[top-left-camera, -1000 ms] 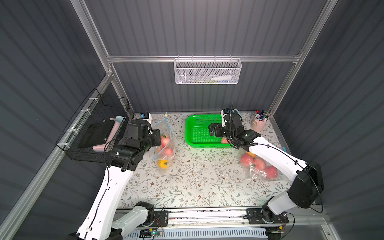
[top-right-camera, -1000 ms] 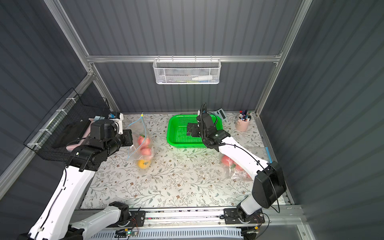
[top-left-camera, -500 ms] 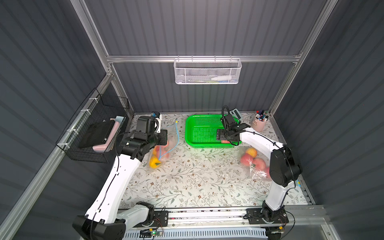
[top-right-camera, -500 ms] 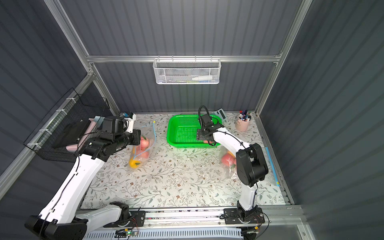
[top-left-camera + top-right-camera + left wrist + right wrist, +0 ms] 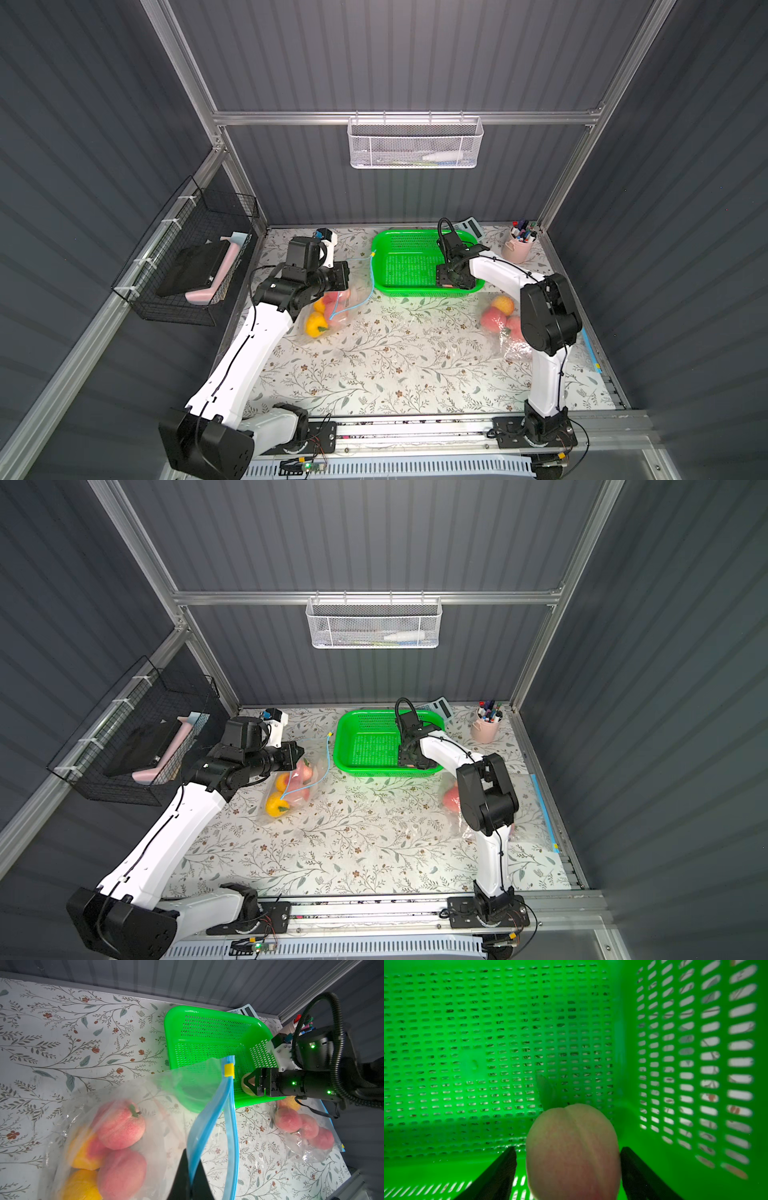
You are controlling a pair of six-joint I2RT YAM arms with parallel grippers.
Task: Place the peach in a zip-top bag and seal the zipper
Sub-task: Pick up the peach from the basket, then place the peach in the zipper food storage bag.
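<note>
Right wrist: the peach [image 5: 573, 1151] sits between the right fingers [image 5: 500, 1174] on the floor of the green basket [image 5: 695, 1064], close to a side wall. The fingers are apart and straddle it. There is a sliver of gap on one side and the other pad is about touching, so I judge it not clamped yet. The peach's long axis runs straight out along the fingers, with the crease and leaf end pointing away, so they would close across its short width.

Left wrist: the left fingers [image 5: 181, 1178] are together, pinched on the blue zipper strip [image 5: 209, 1122] of the bag [image 5: 162, 1088]. The mouth hangs open, with the yellow slider [image 5: 229, 1069] at the strip's far end. Pink and yellow fruit already lies inside. Beyond the mouth, the right fingers reach into the basket with the peach at their tips.

Top views: the bag hangs from the raised left fingers, just beside the basket's left side [image 5: 338, 750]. The peach is at the basket's near right corner, mostly hidden under the right arm. The right arm is the nearer one. From the peach, the open mouth lies leftward across the basket, so the carry likely has to clear the rim. A second bag [image 5: 498, 320] of peaches lies by the right arm.
</note>
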